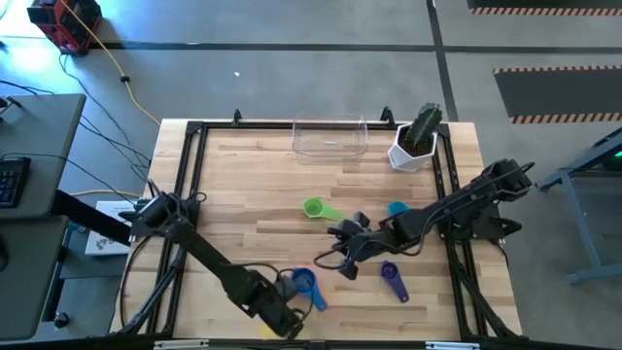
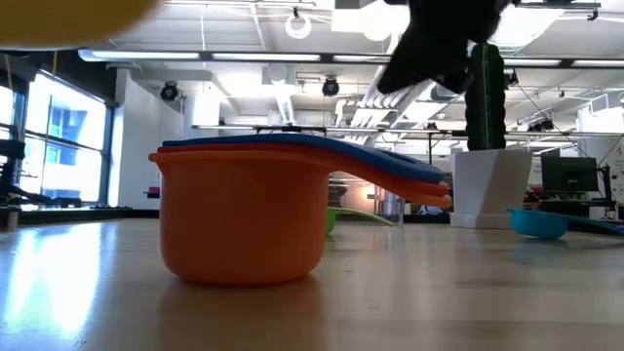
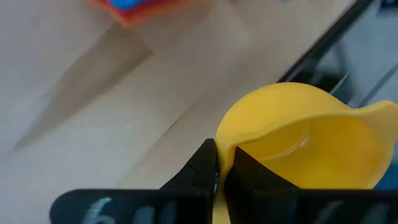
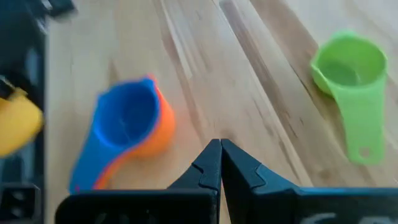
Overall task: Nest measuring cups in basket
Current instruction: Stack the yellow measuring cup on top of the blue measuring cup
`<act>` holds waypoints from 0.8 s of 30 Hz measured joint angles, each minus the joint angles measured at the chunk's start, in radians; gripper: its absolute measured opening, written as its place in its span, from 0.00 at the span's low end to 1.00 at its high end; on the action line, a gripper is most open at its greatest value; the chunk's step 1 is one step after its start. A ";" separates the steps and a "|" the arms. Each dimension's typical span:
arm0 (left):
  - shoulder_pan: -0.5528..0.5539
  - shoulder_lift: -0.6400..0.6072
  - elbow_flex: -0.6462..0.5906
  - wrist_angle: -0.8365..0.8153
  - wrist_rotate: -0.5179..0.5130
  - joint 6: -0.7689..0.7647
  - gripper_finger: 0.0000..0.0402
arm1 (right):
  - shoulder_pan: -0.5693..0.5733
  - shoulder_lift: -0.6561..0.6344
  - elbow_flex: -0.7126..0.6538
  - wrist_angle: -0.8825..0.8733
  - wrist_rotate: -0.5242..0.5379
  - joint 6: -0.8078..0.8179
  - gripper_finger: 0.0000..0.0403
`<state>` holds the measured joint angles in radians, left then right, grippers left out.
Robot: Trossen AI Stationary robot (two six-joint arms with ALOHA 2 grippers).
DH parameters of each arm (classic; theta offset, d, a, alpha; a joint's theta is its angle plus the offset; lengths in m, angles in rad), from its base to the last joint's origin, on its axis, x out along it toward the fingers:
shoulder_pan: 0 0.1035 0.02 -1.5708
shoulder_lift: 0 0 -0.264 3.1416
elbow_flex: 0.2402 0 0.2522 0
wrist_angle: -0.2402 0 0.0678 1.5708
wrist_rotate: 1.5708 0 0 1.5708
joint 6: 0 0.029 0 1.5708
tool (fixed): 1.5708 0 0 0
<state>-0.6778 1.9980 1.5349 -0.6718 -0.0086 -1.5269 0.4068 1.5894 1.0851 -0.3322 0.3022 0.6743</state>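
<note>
My left gripper [image 3: 219,163] is near the table's front edge [image 1: 289,326], shut on a yellow measuring cup [image 3: 305,143]. A blue cup nested in an orange cup [image 1: 303,284] stands upright on its base just beyond it [image 2: 244,210]. My right gripper [image 4: 219,155] hangs shut and empty over mid-table [image 1: 347,262]. It lies between the blue-and-orange pair [image 4: 127,124] and a green cup [image 4: 348,74]. The teal cup [image 1: 397,208] and the purple cup [image 1: 392,277] lie on the wood. The clear basket [image 1: 330,139] stands at the far edge. My left gripper pinches the yellow cup's wall at the rim [image 3: 225,149], one finger inside the bowl and one outside. The cup is lifted clear of the table and tilted, with its mouth toward the wrist camera and its handle [image 3: 385,112] pointing away from the fingers.
A white pot with a green cactus [image 1: 418,141] stands at the far right, beside the basket. A black rail [image 1: 190,185] frames the wooden top. Bare wood lies between the green cup and the basket.
</note>
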 joint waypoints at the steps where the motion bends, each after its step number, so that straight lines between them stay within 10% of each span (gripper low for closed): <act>1: 0.006 0.000 0.000 0.013 -0.009 -0.049 0.02 | 0.000 0.000 0.000 -0.022 -0.015 0.000 0.00; 24: -0.010 -0.072 0.006 -0.052 -0.118 -0.490 0.02 | 0.014 0.000 -0.042 0.006 -0.306 -0.247 0.00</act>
<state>-0.6879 1.9258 1.5410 -0.7236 -0.1269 -2.0166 0.4208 1.5898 1.0435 -0.3262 -0.0042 0.4273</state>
